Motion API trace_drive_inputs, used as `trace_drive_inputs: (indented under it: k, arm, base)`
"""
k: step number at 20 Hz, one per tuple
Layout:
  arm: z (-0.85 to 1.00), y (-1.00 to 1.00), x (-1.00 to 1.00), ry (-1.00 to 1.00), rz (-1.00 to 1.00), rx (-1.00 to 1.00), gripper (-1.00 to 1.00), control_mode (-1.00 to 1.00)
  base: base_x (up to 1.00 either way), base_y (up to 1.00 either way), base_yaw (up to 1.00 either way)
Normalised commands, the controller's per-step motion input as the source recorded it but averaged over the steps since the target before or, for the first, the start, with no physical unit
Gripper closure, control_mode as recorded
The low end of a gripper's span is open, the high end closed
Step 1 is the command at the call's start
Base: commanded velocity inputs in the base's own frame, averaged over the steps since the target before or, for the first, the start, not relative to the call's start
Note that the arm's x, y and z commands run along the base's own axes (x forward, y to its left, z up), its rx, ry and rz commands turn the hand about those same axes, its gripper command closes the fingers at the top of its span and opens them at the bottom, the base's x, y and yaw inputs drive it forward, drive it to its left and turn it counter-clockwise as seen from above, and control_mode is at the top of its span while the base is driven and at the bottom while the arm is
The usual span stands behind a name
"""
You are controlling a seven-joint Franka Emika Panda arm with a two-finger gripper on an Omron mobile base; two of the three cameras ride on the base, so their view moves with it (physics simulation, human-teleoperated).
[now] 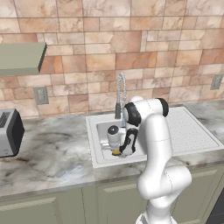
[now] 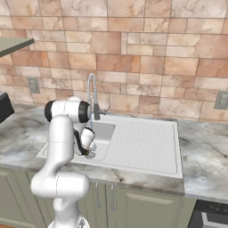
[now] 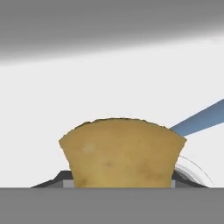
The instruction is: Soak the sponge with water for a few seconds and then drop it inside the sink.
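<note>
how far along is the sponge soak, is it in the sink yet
Done: the gripper is shut on the sponge and holds it low inside the sink. In hand: the water runs beside the sponge; contact is unclear. Left: finish the soak, then open and drop it.

The sponge (image 3: 121, 152), a yellow-ochre block, is pinched between the jaws low inside the sink (image 1: 99, 131), a pale square basin with a ribbed drainboard set in the counter. The water (image 3: 199, 120), a thin pale-blue stream, runs just beside the sponge.
</note>
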Motion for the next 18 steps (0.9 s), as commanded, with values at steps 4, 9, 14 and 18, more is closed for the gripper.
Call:
trace_drive_inputs:
  k: [4,9,14,18]
  arm:
    - [0.00,0.00,0.00,0.00,0.00,0.00,1.00,-1.00]
    - [0.00,0.00,0.00,0.00,0.00,0.00,1.00,-1.00]
    - [0.00,0.02,0.00,0.00,0.00,0.00,1.00,-1.00]
    - [-0.02,0.00,0.06,0.03,0.00,0.03,1.00,-1.00]
  base:
    - [0.00,0.00,0.00]
    - [0.00,0.00,0.00]
    - [0.00,0.00,0.00]
    - [0.00,0.00,0.00]
